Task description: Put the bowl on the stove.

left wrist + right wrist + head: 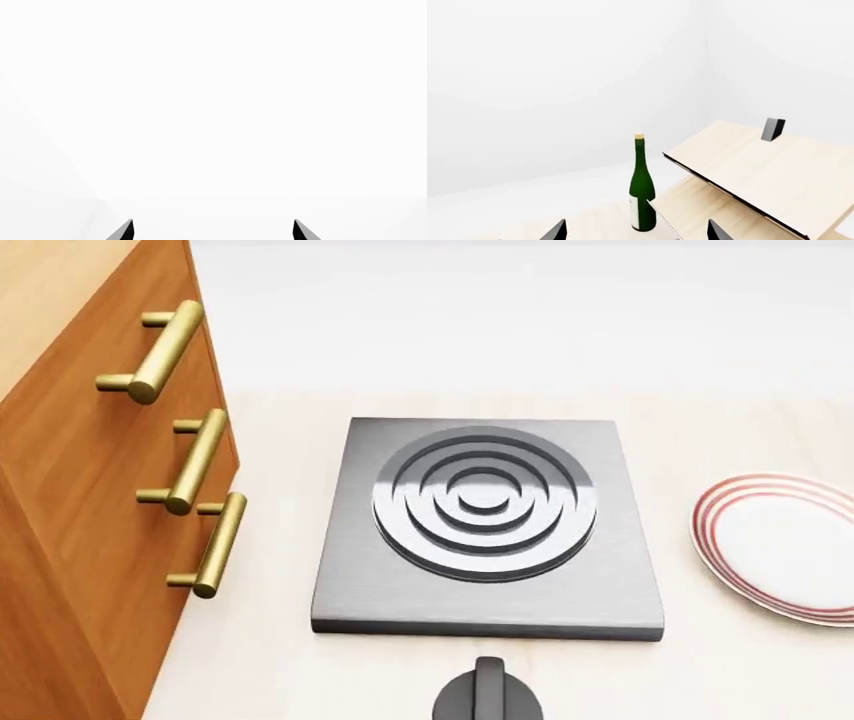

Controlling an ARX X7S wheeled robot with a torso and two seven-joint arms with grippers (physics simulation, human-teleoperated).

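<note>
The stove (487, 530), a flat square dark grey slab with one round burner of raised concentric rings, lies on the pale wooden counter in the middle of the head view. The speckled bowl is out of view in all frames. Neither gripper shows in the head view. My left gripper (213, 231) is open and empty, with only its two dark fingertips showing against blank white. My right gripper (637, 231) is open and empty, its fingertips apart, facing a green bottle.
A wooden cabinet (80, 510) with brass handles stands left of the stove. A white plate with red rim rings (787, 545) lies at its right. A small black knob (489, 698) sits in front of it. The right wrist view shows a green bottle (642, 192) beside a slanted wooden rack (760, 175).
</note>
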